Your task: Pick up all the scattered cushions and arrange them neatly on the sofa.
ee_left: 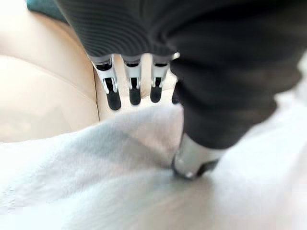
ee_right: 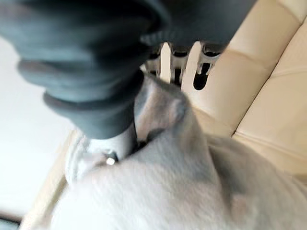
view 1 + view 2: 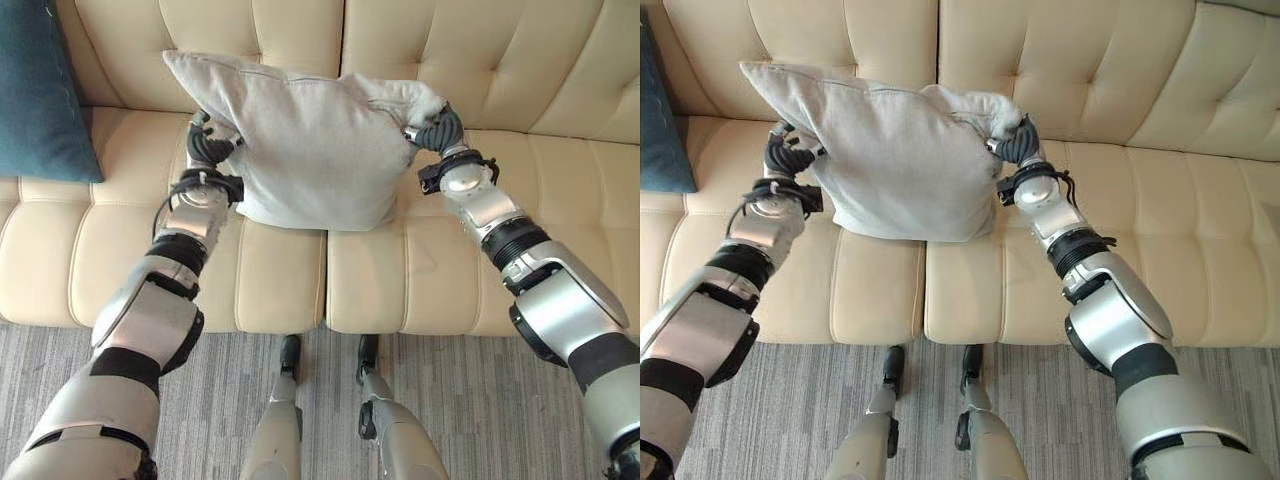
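Grey cushion [image 3: 305, 150] over the sofa [image 3: 480, 60] seat, near the seam between two seat pads, its upper part against the backrest. Both hands on it, one at each side edge.

Left hand [image 3: 207, 140]: thumb pressed into the cloth, fingers [image 1: 114, 98] behind the cushion's edge, but it is opening to let go of the fabric. Right hand [image 3: 437, 128]: cloth bunched up between thumb and fingers [image 2: 202, 79], the hand opening to let go of the upper corner.

Teal cushion [image 3: 40, 90] already stands against the backrest at far left, well apart from the grey one.

Step in hand, as I judge it: setting the grey cushion upright against the backrest. To do it well, keep both hands level so the cushion does not sag to one side; bring the lower edge onto the seat first, then lean the top back. Release both hands together. The right corner is crumpled from the grip and will likely need smoothing.

Orientation: broad face toward the robot, tilted back a little. Long axis runs roughly left to right along the sofa; top edge slopes, with the left corner highest.
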`<state>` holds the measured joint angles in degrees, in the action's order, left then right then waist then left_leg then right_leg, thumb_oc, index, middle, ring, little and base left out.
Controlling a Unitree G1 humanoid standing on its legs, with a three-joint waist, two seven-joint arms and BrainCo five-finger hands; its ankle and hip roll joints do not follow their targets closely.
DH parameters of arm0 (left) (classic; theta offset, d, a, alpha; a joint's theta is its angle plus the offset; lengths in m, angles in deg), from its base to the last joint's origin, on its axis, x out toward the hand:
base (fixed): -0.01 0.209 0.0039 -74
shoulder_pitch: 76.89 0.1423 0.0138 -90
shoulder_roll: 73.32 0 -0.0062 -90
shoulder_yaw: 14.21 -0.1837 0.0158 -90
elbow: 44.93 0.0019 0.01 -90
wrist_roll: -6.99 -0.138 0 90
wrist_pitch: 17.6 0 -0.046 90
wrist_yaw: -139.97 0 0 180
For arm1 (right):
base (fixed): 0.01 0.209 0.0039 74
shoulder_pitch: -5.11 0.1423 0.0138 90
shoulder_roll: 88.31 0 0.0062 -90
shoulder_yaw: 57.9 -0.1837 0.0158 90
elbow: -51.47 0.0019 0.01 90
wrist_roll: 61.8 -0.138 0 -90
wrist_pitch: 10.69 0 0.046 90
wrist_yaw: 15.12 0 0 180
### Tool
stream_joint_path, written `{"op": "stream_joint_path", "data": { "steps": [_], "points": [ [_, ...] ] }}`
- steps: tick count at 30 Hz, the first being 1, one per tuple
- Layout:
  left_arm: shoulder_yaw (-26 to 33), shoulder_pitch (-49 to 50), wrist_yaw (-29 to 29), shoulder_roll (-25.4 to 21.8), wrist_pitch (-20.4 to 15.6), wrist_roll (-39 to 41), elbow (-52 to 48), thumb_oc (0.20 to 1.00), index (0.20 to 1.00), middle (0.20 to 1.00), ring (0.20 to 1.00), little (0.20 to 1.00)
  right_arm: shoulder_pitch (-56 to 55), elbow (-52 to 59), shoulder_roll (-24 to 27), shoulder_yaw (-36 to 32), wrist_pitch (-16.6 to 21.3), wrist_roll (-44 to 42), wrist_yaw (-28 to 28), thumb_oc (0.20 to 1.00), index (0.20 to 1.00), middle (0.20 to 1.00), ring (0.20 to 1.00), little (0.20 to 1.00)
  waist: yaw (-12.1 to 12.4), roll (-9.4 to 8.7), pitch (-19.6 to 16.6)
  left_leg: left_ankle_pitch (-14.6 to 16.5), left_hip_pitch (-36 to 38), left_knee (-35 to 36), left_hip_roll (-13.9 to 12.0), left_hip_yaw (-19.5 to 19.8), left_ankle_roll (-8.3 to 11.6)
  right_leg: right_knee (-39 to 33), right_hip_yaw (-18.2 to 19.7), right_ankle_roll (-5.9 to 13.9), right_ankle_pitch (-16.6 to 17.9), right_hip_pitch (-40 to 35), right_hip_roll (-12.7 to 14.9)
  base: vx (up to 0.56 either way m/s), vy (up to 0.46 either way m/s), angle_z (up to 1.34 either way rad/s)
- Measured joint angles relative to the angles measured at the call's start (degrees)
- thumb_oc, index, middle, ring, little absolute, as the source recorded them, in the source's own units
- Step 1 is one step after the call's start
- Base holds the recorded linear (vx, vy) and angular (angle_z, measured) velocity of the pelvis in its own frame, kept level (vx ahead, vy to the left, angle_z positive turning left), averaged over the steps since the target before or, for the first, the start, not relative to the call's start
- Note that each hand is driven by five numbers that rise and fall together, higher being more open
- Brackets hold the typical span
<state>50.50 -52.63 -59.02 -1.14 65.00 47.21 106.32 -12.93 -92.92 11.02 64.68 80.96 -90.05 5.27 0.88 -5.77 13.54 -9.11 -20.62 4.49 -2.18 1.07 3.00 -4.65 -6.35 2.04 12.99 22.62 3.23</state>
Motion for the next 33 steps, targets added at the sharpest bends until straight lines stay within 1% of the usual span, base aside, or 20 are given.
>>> {"op": "stream_joint_path", "data": {
  "steps": [1,3,4,5,6,7,8,9,10,11,13,14,15,16,17,18,20,22,30,33],
  "points": [
    [2.1,1.3,-0.2,-1.6,0.1,1.8,-4.7,1.0,1.0,1.0,1.0,1.0,-1.2,4.8,1.0,-3.5,-0.4,0.0,1.5,1.0,1.0,1.0,1.0,1.0,-0.2,0.01,0.0,0.0,0.0,0.0,0.0,0.0,0.0,0.0,0.0,-0.01,0.0,0.0,0.0,0.04,0.036,-0.02],
    [4.2,2.8,-1.0,-5.0,-2.2,3.7,-15.3,1.0,1.0,1.0,1.0,1.0,-2.7,14.9,3.9,-8.7,1.0,1.3,6.8,1.0,1.0,1.0,1.0,1.0,-0.2,0.17,-0.1,0.1,2.4,0.0,0.1,0.0,0.1,0.0,0.1,0.14,-0.2,-2.4,0.1,0.15,0.058,0.01],
    [4.8,3.5,-0.9,-5.3,-2.1,3.9,-17.7,1.0,1.0,1.0,1.0,1.0,-3.3,16.8,4.3,-9.4,0.7,1.3,6.9,1.0,1.0,1.0,1.0,1.0,-0.2,0.26,-0.2,0.3,2.4,0.0,0.1,-0.1,0.4,0.0,0.2,0.47,-0.6,-2.4,0.3,0.25,0.077,0.02],
    [12.2,13.0,-0.6,-7.9,-1.5,4.5,-31.9,1.0,1.0,1.0,1.0,1.0,-12.3,30.7,5.6,-17.6,0.3,1.3,6.1,1.0,1.0,1.0,1.0,1.0,-0.6,0.47,0.0,1.0,2.9,0.0,0.3,-0.3,0.88,0.2,0.1,0.58,-1.5,-2.8,0.2,0.2,0.056,0.01],
    [19.5,24.8,-0.1,-8.6,-3.2,4.7,-45.0,1.0,1.0,1.0,1.0,1.0,-23.0,44.5,5.9,-24.9,2.4,1.6,5.8,1.0,1.0,1.0,1.0,1.0,-0.5,0.92,0.2,0.8,4.8,0.0,0.2,-0.2,0.48,0.1,0.2,-0.17,-1.0,-4.7,0.3,0.09,0.013,-0.03],
    [26.7,35.2,0.4,-6.2,-5.3,4.4,-50.7,1.0,1.0,1.0,1.0,1.0,-32.7,50.8,6.2,-29.5,4.8,3.1,5.8,1.0,1.0,1.0,1.0,1.0,-0.4,1.31,0.2,1.1,7.7,0.0,0.4,-0.5,0.57,0.1,0.2,-0.42,-1.4,-7.7,0.4,0.08,0.01,-0.12],
    [29.5,43.9,-1.2,-4.8,-5.8,4.4,-46.0,1.0,1.0,1.0,1.0,1.0,-41.5,47.5,7.1,-30.3,4.9,3.8,6.3,1.0,1.0,1.0,1.0,1.0,-0.2,2.02,-1.5,1.8,12.2,0.1,0.3,-1.7,0.59,0.0,0.4,0.34,-2.4,-12.0,0.4,0.06,0.014,-0.14],
    [29.6,49.2,-1.8,-4.5,-5.1,4.3,-43.0,1.0,1.0,1.0,1.0,1.0,-46.9,44.6,7.8,-29.7,3.8,4.2,6.3,1.0,1.0,1.0,1.0,1.0,-0.3,3.13,-5.7,5.2,12.6,0.1,0.0,-1.8,0.03,0.0,0.3,0.89,-5.5,-12.4,0.2,0.07,0.021,-0.15],
    [30.4,54.1,-1.8,-3.4,-4.7,3.4,-44.5,1.0,1.0,1.0,1.0,1.0,-51.8,45.0,7.9,-29.7,3.7,5.5,5.5,1.0,1.0,1.0,1.0,1.0,-0.4,3.37,-7.0,5.1,12.7,0.1,0.1,-1.8,0.12,0.0,0.3,1.11,-5.3,-12.4,0.1,0.06,0.016,-0.1],
    [30.8,60.8,-1.3,-2.4,-3.8,1.6,-48.7,1.0,1.0,1.0,1.0,1.0,-56.8,45.6,7.7,-29.1,2.0,8.1,3.0,1.0,1.0,1.0,1.0,1.0,-0.4,3.67,-7.2,4.9,12.8,0.1,0.1,-1.9,-0.19,0.0,0.5,0.96,-5.1,-12.3,0.0,0.06,0.012,-0.1],
    [33.1,72.6,0.9,0.9,-2.7,-6.1,-55.9,1.0,1.0,1.0,1.0,1.0,-67.1,49.6,7.3,-29.3,1.0,14.0,-1.0,1.0,1.0,1.0,1.0,1.0,-0.3,4.15,-7.5,4.8,14.0,0.1,0.0,-2.3,-0.35,0.0,1.1,0.29,-4.6,-13.4,0.2,0.03,0.016,-0.08],
    [33.5,75.5,1.7,1.6,-1.4,-10.9,-54.4,1.0,1.0,1.0,1.0,1.0,-70.1,48.9,7.3,-29.6,0.2,16.6,-2.8,1.0,1.0,1.0,1.0,1.0,-0.2,4.52,-7.7,4.8,14.7,0.1,0.0,-2.3,-0.38,0.0,1.3,0.42,-4.8,-14.2,0.2,0.0,0.0,0.0],
    [34.7,77.3,2.5,3.5,-0.9,-14.2,-52.8,1.0,1.0,1.0,1.0,1.0,-72.1,48.1,6.5,-30.7,0.3,18.6,-4.2,1.0,1.0,1.0,1.0,1.0,-0.2,4.85,-8.0,4.8,14.9,0.1,0.0,-2.3,-0.39,0.0,1.3,0.43,-4.8,-14.3,0.2,-0.02,0.019,0.04],
    [35.1,79.3,3.5,6.6,-0.6,-17.4,-50.9,1.0,1.0,1.0,1.0,1.0,-74.5,47.2,4.5,-32.5,0.3,20.5,-5.2,1.0,1.0,1.0,1.0,1.0,-0.3,5.28,-8.6,4.8,15.1,0.1,0.1,-2.2,-0.4,0.0,1.3,0.47,-4.7,-14.5,0.2,0.0,0.0,0.0],
    [34.6,80.0,4.1,8.7,0.2,-19.3,-49.4,1.0,1.0,1.0,1.0,1.0,-75.4,45.7,3.1,-33.0,0.0,21.3,-5.9,1.0,1.0,1.0,1.0,1.0,-0.3,5.45,-8.8,4.8,15.6,0.1,0.1,-2.3,-0.41,-0.1,1.5,0.52,-4.7,-15.0,0.2,-0.03,0.014,-0.04],
    [33.3,79.8,5.2,9.4,2.0,-19.6,-47.3,1.0,1.0,1.0,1.0,1.0,-75.0,43.9,2.8,-32.2,-1.5,21.7,-7.0,1.0,1.0,1.0,1.0,1.0,-0.3,5.52,-8.8,4.9,15.8,0.1,0.1,-2.5,-0.44,-0.3,1.5,1.3,-5.3,-15.2,0.2,-0.04,0.017,-0.02],
    [30.6,79.2,7.0,11.5,2.6,-21.6,-46.5,1.0,1.0,1.0,1.0,1.0,-75.5,42.8,0.3,-30.9,-1.8,22.6,-8.6,1.0,1.0,1.0,1.0,1.0,-0.3,5.19,-9.7,4.9,15.8,0.1,-0.1,-2.8,-0.11,-0.4,1.5,1.47,-5.2,-15.1,0.4,-0.07,0.019,-0.03],
    [28.0,79.0,8.2,11.8,2.8,-22.2,-46.4,1.0,1.0,1.0,1.0,1.0,-75.5,41.4,-0.6,-28.9,-1.8,22.6,-10.0,1.0,1.0,1.0,1.0,1.0,-0.3,4.75,-10.6,5.0,15.8,0.5,-0.2,-3.0,-0.33,-0.4,1.6,1.17,-5.4,-14.8,0.4,-0.07,0.015,-0.12],
    [27.1,78.8,10.0,13.3,3.6,-23.2,-42.7,1.0,1.0,1.0,1.0,1.0,-75.8,37.1,-1.1,-28.8,-1.8,22.5,-10.7,1.0,1.0,1.0,1.0,1.0,-0.5,4.3,-11.3,4.6,16.8,0.5,-0.1,-3.2,-0.73,-0.4,1.7,1.27,-5.0,-15.7,0.4,-0.05,0.03,-0.02],
    [25.0,79.0,10.7,13.2,4.4,-23.2,-42.6,1.0,1.0,1.0,1.0,1.0,-76.3,36.6,-1.2,-28.8,-1.8,22.5,-10.8,1.0,1.0,1.0,1.0,1.0,-0.5,4.31,-11.3,4.6,16.9,0.5,-0.1,-3.2,-0.75,-0.4,1.7,1.28,-5.0,-15.9,0.4,-0.04,0.067,0.01]
  ]
}}
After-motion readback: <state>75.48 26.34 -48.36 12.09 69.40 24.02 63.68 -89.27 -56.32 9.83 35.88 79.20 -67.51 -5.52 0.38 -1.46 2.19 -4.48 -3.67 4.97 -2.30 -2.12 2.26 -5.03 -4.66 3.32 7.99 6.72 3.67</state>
